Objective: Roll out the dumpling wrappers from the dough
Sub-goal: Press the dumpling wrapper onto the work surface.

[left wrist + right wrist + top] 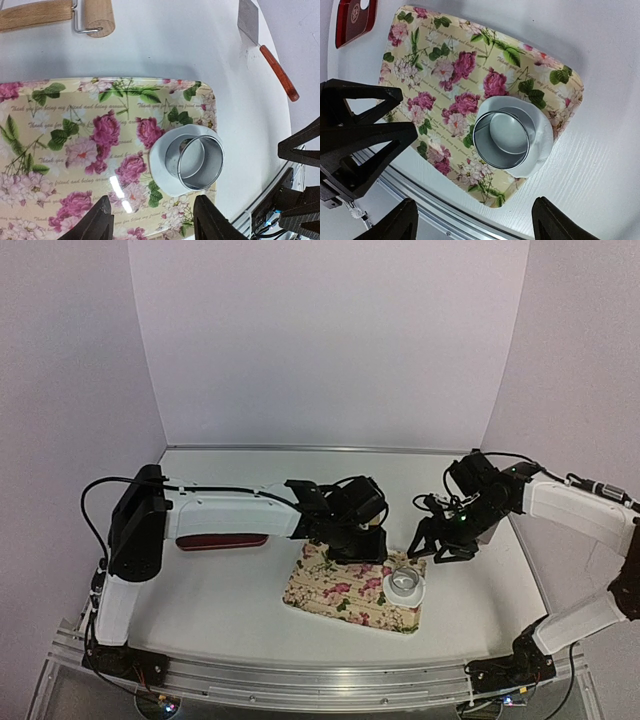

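**Now: ring (177, 162) on dough (160, 172), both pincers apart**

Nearest the arm bases, a floral tray (60, 130) lies on the white worktop (165, 45). The dough is a flat white round at the tray's near right corner. The metal ring stands on it, and a rim of dough shows around the ring. The left pincer (152, 210) hangs over the tray's far part, its fingers spread with nothing between them. The right pincer (474, 210) hovers just right of the tray, near the dough, its fingers wide apart and holding nothing. Neither pincer touches ring or dough. Beyond the tray's far edge, the left wrist view shows a wooden rolling pin (95, 17) and a red-handled scraper (272, 62), well apart from each other. Left of the tray lies a red dish (350, 22), partly under the left arm.
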You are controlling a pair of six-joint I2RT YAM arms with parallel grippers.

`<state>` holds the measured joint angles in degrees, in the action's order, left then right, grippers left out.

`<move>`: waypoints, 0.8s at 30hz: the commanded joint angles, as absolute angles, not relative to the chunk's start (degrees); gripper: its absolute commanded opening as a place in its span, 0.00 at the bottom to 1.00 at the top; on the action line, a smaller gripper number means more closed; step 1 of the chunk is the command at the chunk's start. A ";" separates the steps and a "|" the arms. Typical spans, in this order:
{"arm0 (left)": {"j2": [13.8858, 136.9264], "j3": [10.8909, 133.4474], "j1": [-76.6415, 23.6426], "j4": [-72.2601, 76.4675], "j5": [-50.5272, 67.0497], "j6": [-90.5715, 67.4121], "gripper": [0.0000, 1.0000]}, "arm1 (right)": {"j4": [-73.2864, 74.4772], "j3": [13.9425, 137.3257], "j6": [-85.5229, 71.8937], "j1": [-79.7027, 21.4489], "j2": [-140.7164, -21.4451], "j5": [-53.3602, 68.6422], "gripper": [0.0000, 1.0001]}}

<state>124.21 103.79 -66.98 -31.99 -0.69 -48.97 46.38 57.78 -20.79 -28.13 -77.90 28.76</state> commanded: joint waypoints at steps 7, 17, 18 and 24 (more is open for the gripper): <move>109.04 89.02 -62.98 -35.03 -8.68 -57.63 0.70 | 55.74 65.24 -23.33 -37.33 -84.89 4.20 0.79; 100.80 75.10 -57.64 -34.66 -6.52 -58.69 0.77 | 57.01 70.89 -31.09 -43.86 -94.37 0.00 0.83; 100.59 74.35 -57.33 -34.43 -6.17 -58.56 0.77 | 56.94 71.45 -31.43 -44.23 -95.41 -0.01 0.83; 101.39 73.66 -55.95 -34.01 -4.07 -57.15 0.77 | 56.38 73.60 -33.52 -46.21 -100.48 -1.16 0.83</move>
